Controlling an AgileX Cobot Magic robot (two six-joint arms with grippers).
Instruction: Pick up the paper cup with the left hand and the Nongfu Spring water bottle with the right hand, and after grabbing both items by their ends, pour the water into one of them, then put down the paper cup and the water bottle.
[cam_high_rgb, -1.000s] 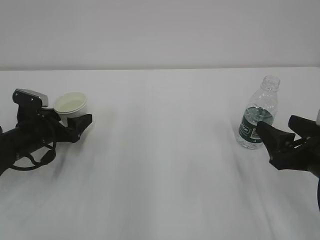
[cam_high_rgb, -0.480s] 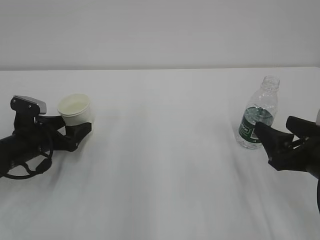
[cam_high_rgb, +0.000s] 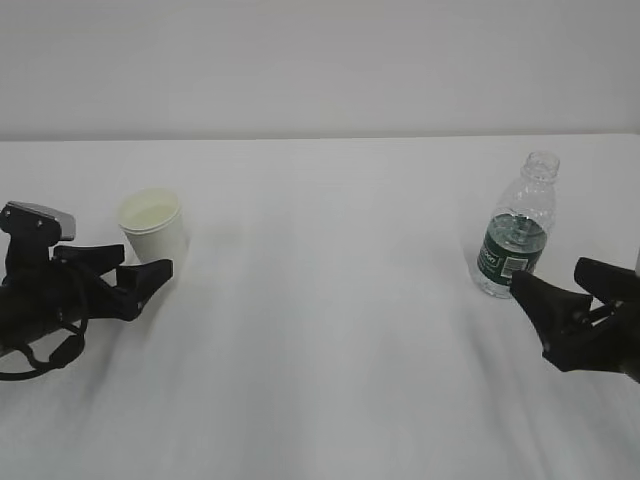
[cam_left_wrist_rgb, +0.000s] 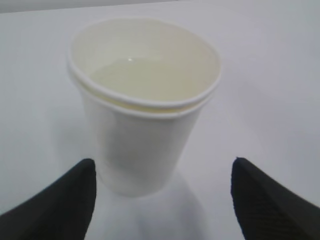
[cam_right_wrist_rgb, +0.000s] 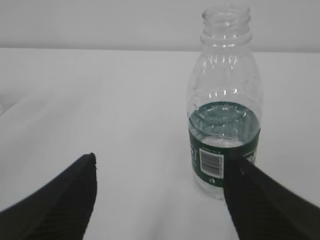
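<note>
While upright: one paper cup (cam_high_rgb: 153, 226) (one Nongfu Spring water bottle (cam_high_rgb: 515, 230)).

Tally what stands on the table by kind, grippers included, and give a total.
Paper cups: 1, the paper cup
Bottles: 1, the Nongfu Spring water bottle
Grippers: 2, the left hand and the right hand, both open
Total: 4

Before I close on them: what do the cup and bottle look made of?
The cup looks like matte off-white paper: opaque wall, thin rolled rim, and it may be two cups nested, since a second rim line shows. The bottle looks like thin clear glossy plastic: see-through ribbed wall with highlights, threaded open neck, and a dark green printed label band, probably film. Both probably dent under a hard squeeze.
</note>
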